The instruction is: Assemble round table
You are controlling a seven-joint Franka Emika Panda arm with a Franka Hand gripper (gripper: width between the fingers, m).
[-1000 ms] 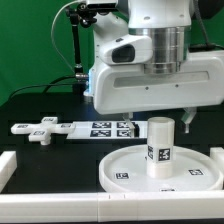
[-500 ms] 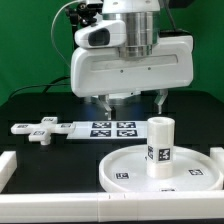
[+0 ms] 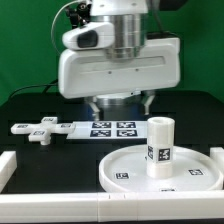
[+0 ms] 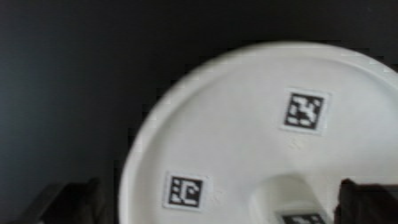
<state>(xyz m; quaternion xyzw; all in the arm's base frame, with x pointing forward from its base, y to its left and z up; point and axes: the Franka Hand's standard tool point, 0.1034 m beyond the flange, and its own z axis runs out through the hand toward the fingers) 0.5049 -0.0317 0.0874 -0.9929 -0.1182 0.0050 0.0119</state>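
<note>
White plastic cylinder leg point(image 3: 160, 142) stands on the white rimmed round disc point(image 3: 130, 162). The white cross-shaped foot point(image 3: 37, 130), near the exterior view's left table edge, awaits fitting. Gripper point(image 3: 118, 104) jaws spread, empty.

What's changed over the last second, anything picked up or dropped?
The arm swept toward the exterior view's left, away from the upright leg, jaws open, gripping nothing. The leg on the round disc, the cross-shaped foot piece and the marker board stayed put.

The round disc point(image 4: 231, 120) is cut off by the wrist view's edge; its markers point(image 4: 306, 111) show clearly.
</note>
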